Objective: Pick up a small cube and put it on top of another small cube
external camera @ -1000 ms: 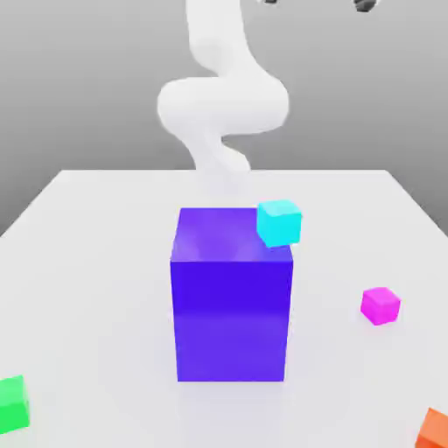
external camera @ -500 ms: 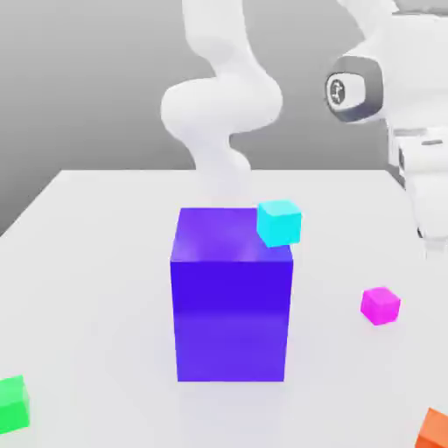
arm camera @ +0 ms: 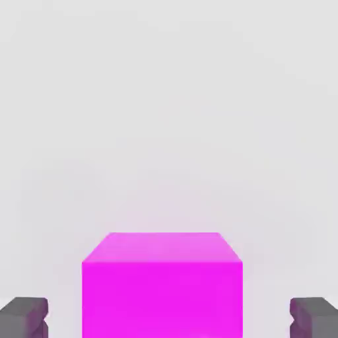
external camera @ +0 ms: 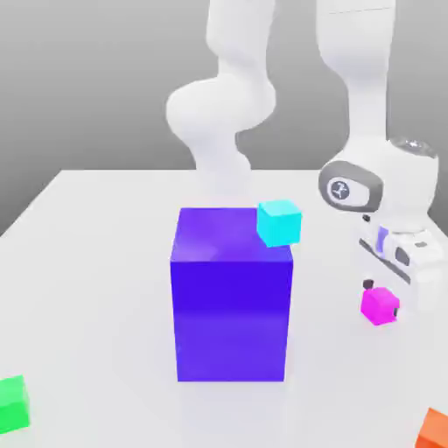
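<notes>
The pincer (arm camera: 165, 317) sits low on the white counter (external camera: 96, 262), straddling the small magenta cube (arm camera: 162, 287). Its fingers (arm camera: 23, 317) stand apart with gaps on both sides, gripping nothing.

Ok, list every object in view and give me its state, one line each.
Magenta cube: on the table, between the fingertips, not lifted.
Gripper: lowered around the magenta cube, fingers apart from its sides.
Cyan cube: resting on the blue-violet block's top corner.
Blue-violet block: upright on the table.
Green cube: on the table.
Orange cube: on the table.
</notes>
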Controlling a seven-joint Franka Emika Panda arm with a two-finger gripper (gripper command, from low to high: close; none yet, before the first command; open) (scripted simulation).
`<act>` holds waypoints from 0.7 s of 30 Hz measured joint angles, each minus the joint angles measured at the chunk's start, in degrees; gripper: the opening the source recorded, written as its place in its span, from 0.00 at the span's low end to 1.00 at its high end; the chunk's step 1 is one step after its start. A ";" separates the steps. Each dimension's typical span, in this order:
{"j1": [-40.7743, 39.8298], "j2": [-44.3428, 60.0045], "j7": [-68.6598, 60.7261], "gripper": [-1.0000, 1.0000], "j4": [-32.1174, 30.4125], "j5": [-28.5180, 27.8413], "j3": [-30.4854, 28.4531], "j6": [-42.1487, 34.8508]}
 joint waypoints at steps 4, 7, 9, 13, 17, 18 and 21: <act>-0.01 -0.01 0.09 0.00 0.00 -0.09 0.01 -0.12; -0.54 -1.64 -0.19 0.00 -0.31 0.17 0.58 -1.43; -1.60 -5.30 -1.36 0.00 -1.01 1.64 1.98 -4.38; -2.11 -13.29 -4.52 0.00 -2.47 6.08 3.64 -10.93; -8.55 -11.26 -4.33 0.00 3.83 7.55 0.09 -17.19; -10.06 -10.23 -4.29 0.00 5.83 7.99 -1.28 -18.71; -14.81 -7.09 -4.39 0.00 11.92 9.66 -5.87 -23.14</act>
